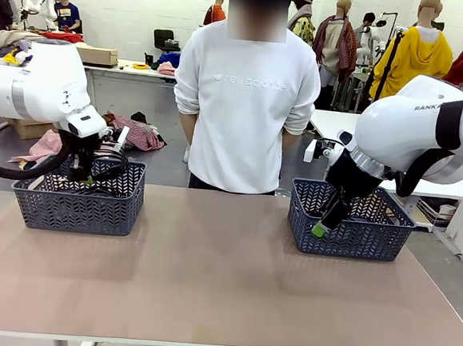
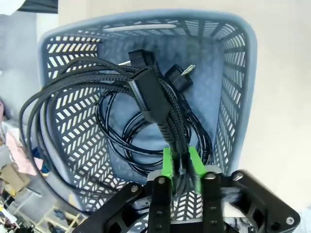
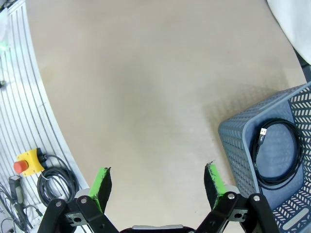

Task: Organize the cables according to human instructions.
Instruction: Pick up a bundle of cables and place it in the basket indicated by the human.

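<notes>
My left gripper [image 2: 181,162] hangs over the left grey basket [image 2: 238,97], shut on a bundle of strands of a black braided cable [image 2: 146,92] whose loops and plug dangle into the basket. Another thin black cable [image 2: 131,141] lies coiled on that basket's floor. From the front, the left gripper [image 1: 83,179] sits just above the left basket [image 1: 76,205]. My right gripper [image 3: 158,182] stands open over bare table beside the right basket [image 3: 238,145], which holds one coiled cable [image 3: 277,150]. In the front view the right gripper [image 1: 321,226] hangs at the right basket [image 1: 355,235]. The human [image 1: 245,102] stands behind the table.
The tan tabletop [image 1: 215,276] stretches between the two baskets. A yellow box with a red stop button [image 3: 24,165] and a grey cord lie on the white slotted metal rail at the table edge. White tables [image 1: 332,121] stand behind at the right.
</notes>
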